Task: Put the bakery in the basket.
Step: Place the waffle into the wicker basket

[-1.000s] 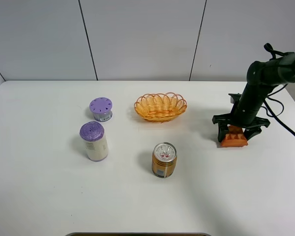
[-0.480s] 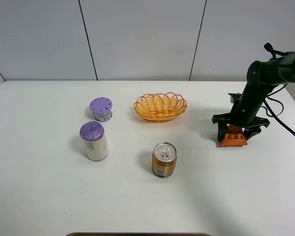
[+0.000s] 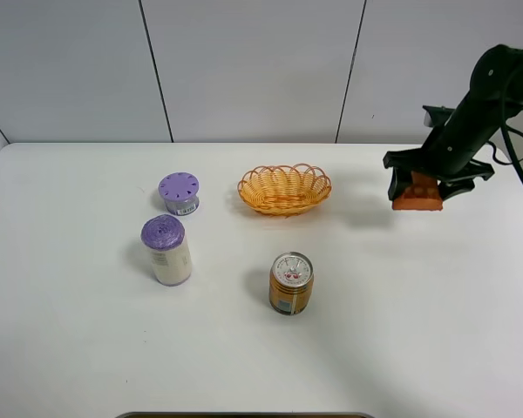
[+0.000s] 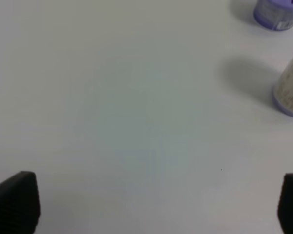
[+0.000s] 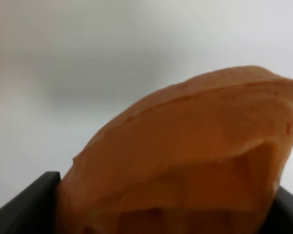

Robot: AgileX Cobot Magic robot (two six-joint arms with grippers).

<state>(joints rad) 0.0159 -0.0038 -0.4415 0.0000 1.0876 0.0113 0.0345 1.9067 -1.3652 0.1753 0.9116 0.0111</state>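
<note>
My right gripper [image 3: 418, 190] is shut on the bakery [image 3: 417, 193], an orange-brown waffle wedge, and holds it in the air above the table's right side. The wedge fills the right wrist view [image 5: 185, 161] between the two black fingertips [image 5: 24, 204]. The basket [image 3: 284, 189], an orange-yellow woven oval, sits on the table at centre back, well to the left of the held wedge. My left gripper [image 4: 151, 204] is open and empty over bare table; it does not show in the exterior view.
An orange-labelled metal can [image 3: 291, 283] stands in front of the basket. A tall purple-lidded jar [image 3: 166, 250] and a short purple-lidded jar [image 3: 179, 192] stand at the left; both also show in the left wrist view [image 4: 289, 87].
My right gripper has lifted the bakery off the table and carried it up and back. The left arm and the other objects have not moved.
</note>
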